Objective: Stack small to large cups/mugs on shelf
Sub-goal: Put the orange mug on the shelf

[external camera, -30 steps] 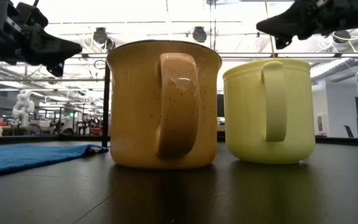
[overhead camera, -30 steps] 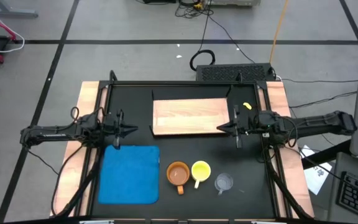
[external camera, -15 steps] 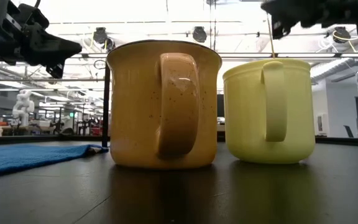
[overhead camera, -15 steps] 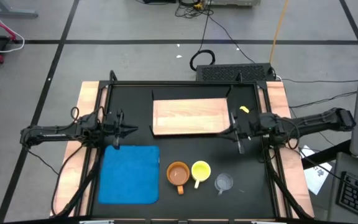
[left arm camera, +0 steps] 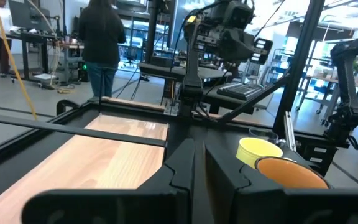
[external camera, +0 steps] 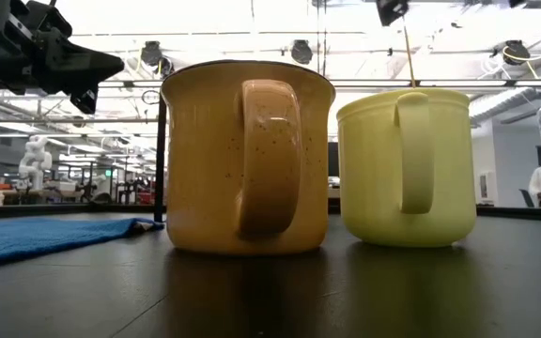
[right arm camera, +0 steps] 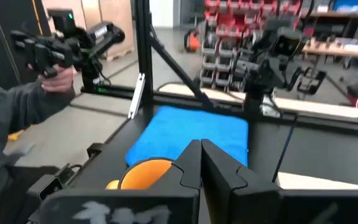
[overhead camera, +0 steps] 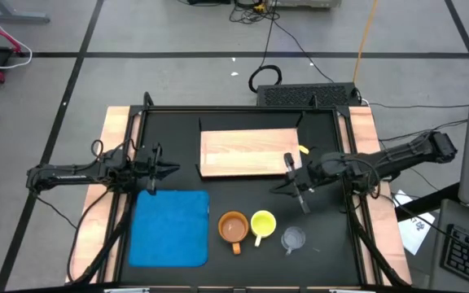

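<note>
Three cups stand upright in a row on the black table near its front edge: an orange-brown mug (overhead camera: 233,228), a yellow mug (overhead camera: 263,222) and a clear glass cup (overhead camera: 293,238). The mugs' handles face the near edge (external camera: 269,155). The light wooden shelf board (overhead camera: 249,152) lies flat farther back. My right gripper (overhead camera: 275,189) is shut and empty. It hangs above the table just off the board's near right corner, behind the yellow mug, pointing toward the left and near side. My left gripper (overhead camera: 175,170) is shut and empty, left of the board.
A blue mat (overhead camera: 172,228) lies left of the orange-brown mug. A black frame rims the table (overhead camera: 218,109). In the right wrist view a person (right arm camera: 17,112) stands beyond the table holding a device. Bare black table lies between the board and the cups.
My right gripper has moved from beside the board's right end toward the table's left and near edges, closer to the cups, and has turned a little toward the near edge. The cups and the left arm have kept still.
</note>
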`<state>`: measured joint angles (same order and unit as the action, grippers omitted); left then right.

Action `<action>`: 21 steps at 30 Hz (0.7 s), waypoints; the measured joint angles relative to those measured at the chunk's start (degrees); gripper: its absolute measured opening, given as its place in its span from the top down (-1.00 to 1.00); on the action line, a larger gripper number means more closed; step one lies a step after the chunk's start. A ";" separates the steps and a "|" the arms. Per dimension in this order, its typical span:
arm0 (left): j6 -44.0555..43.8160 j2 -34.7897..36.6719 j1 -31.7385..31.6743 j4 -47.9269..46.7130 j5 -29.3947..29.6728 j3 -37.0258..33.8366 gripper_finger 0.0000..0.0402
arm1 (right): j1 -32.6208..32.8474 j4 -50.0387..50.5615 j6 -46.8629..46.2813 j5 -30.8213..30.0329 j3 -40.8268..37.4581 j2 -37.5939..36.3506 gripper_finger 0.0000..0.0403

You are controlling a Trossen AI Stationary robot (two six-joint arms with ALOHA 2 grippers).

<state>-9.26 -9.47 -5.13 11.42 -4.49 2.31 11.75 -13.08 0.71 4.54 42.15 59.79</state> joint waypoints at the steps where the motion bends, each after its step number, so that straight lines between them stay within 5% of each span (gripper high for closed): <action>1: -0.02 0.00 0.00 0.00 -0.02 0.00 0.84 | 0.00 1.51 0.00 0.01 1.69 1.32 1.00; 10: -0.33 -0.02 0.00 -0.04 -0.02 -0.02 0.84 | 0.00 16.71 0.38 0.22 17.15 11.96 1.00; 21: -0.31 -0.02 0.00 0.00 -0.02 -0.04 0.84 | -3.22 18.25 -3.56 9.16 27.30 22.54 1.00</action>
<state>-9.56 -9.50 -5.13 11.42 -4.51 2.26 8.52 5.17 -2.84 13.70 69.45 82.33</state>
